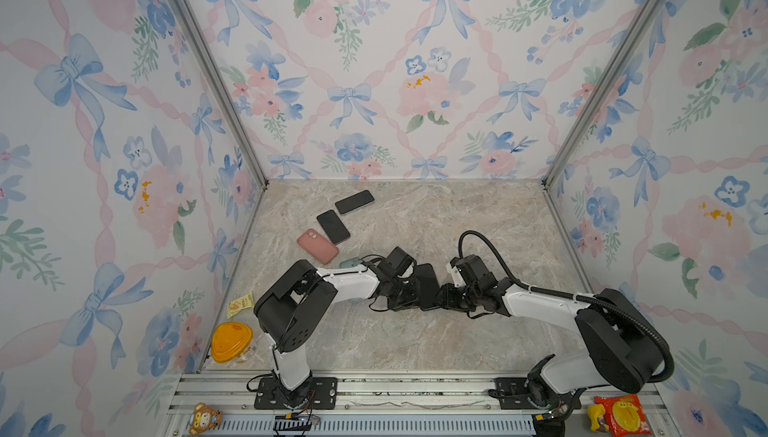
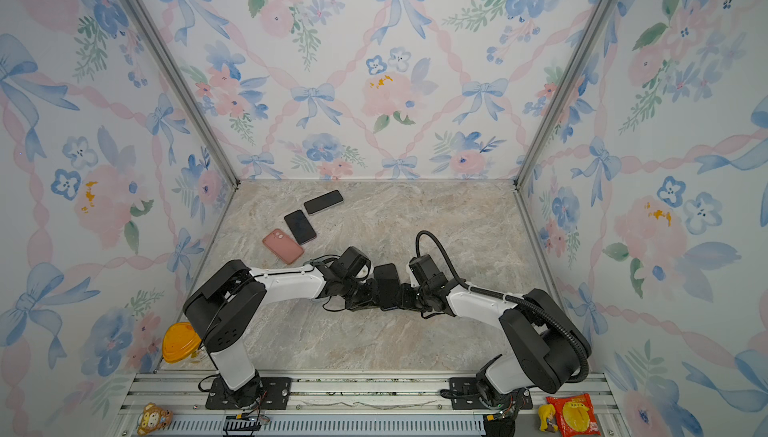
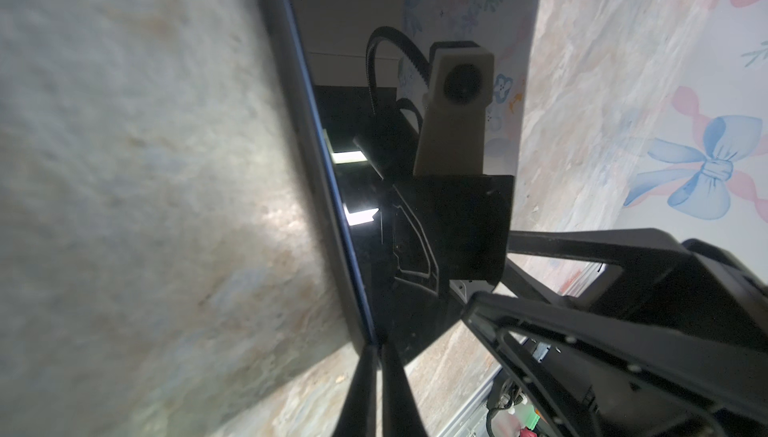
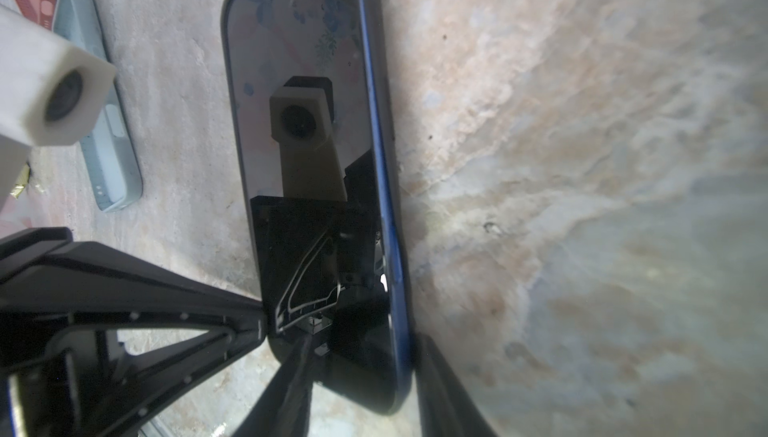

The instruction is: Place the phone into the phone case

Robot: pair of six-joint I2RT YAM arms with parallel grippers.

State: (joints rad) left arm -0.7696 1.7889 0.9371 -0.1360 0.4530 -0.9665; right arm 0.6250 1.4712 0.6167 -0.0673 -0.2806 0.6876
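left tool (image 3: 378, 349) pinches phone (image 1: 427, 285) | long axis front-to-back | screen up

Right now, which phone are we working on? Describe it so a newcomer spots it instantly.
On the marble table, look to the middle. The phone is gripped there by the left tool. Only it is held; the two loose phones lie flat farther back.

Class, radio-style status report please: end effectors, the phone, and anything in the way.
Left end effector shut on phone edge. Right end effector part open across it. Phone held by the left, apart from pale blue case on table. Nothing between them.
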